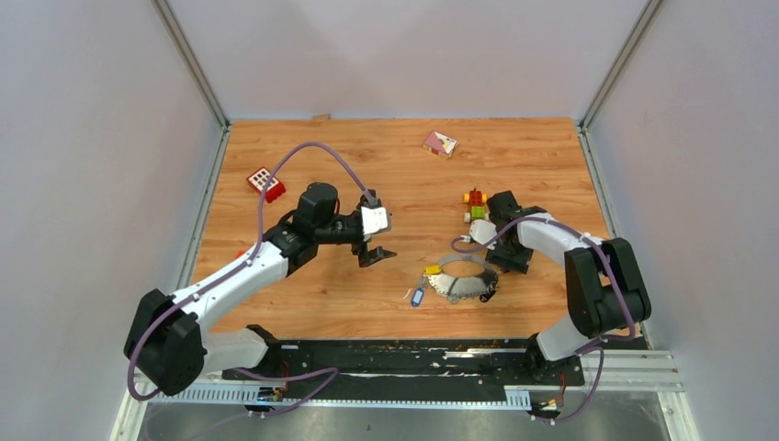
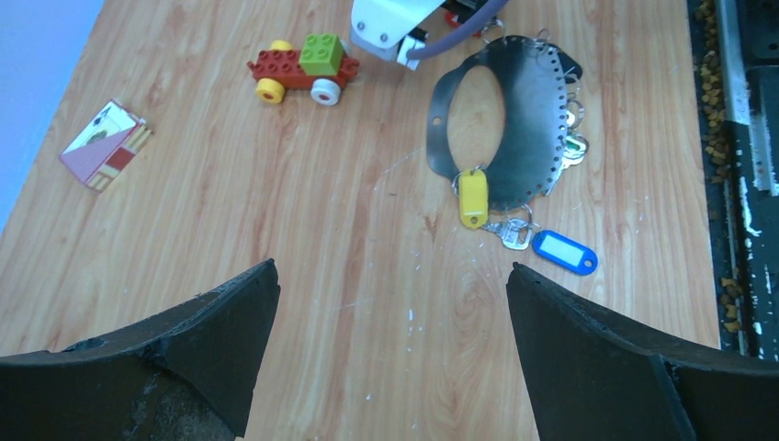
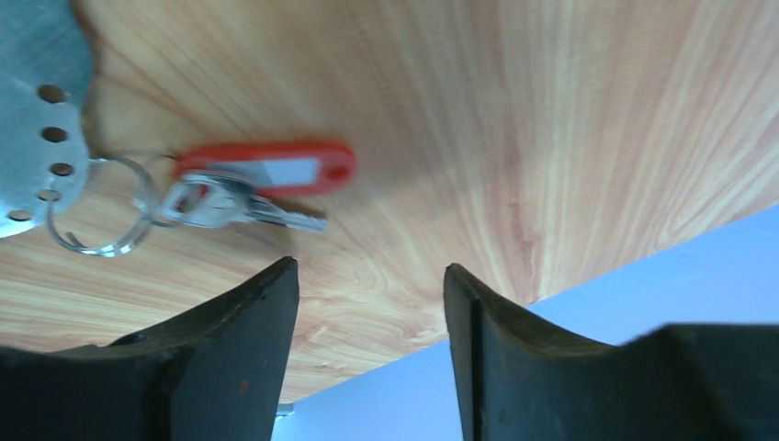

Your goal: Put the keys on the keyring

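Observation:
The keyring (image 1: pixel 466 281) is a silvery loop with a holed edge, lying flat right of centre. A yellow-tagged key (image 2: pixel 473 197) and a blue-tagged key (image 2: pixel 564 251) hang at its near-left edge, and other keys (image 2: pixel 575 147) cluster along its near rim. In the right wrist view a red-tagged key (image 3: pixel 266 168) lies on the wood, its split ring (image 3: pixel 101 217) overlapping the keyring's holed edge (image 3: pixel 41 101). My right gripper (image 3: pixel 370 271) sits just off that key, open and empty. My left gripper (image 2: pixel 393 276) hovers open left of the keyring (image 2: pixel 528 119), holding nothing.
A toy brick car (image 1: pixel 475 204) stands just behind the right gripper (image 1: pixel 511 259). A red block with white squares (image 1: pixel 265 181) lies at the back left and a pink card box (image 1: pixel 439 143) near the back wall. The table's right edge (image 3: pixel 588 276) is close.

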